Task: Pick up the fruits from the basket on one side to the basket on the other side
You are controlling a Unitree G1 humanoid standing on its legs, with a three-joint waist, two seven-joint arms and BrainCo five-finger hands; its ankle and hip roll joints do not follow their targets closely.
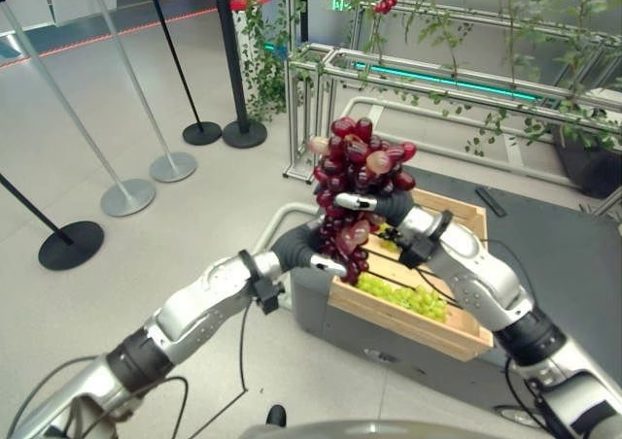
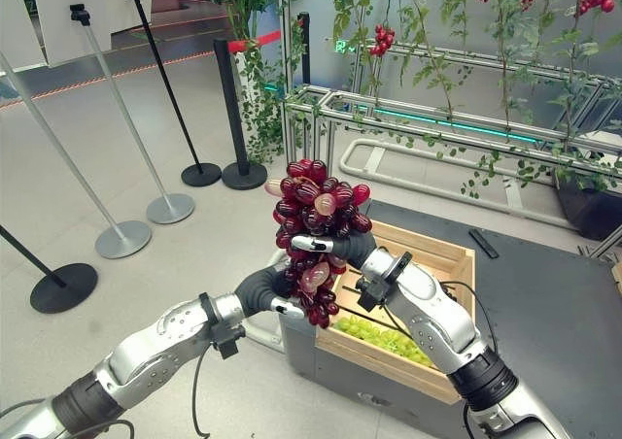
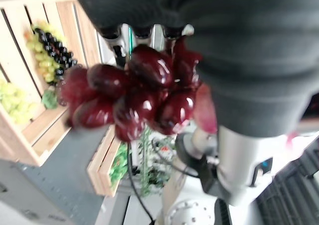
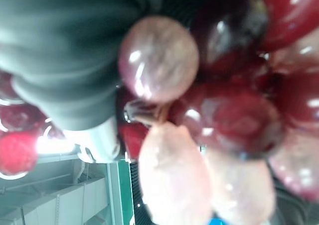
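The right hand (image 1: 374, 204) is curling its fingers around the middle of a big bunch of red grapes (image 1: 358, 162), holding it up in the air. The left hand (image 1: 309, 250) is open around the bottom of the same bunch, just under the right hand. Below both hands, a wooden crate (image 1: 457, 332) is sitting with green grapes (image 1: 408, 298) inside it.

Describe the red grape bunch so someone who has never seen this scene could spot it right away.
Find the wooden crate on the dark platform in front of the robot. Above its near-left corner, the right hand holds up the red grape bunch. Unlike the green grapes lying in the crate, it is dark red.
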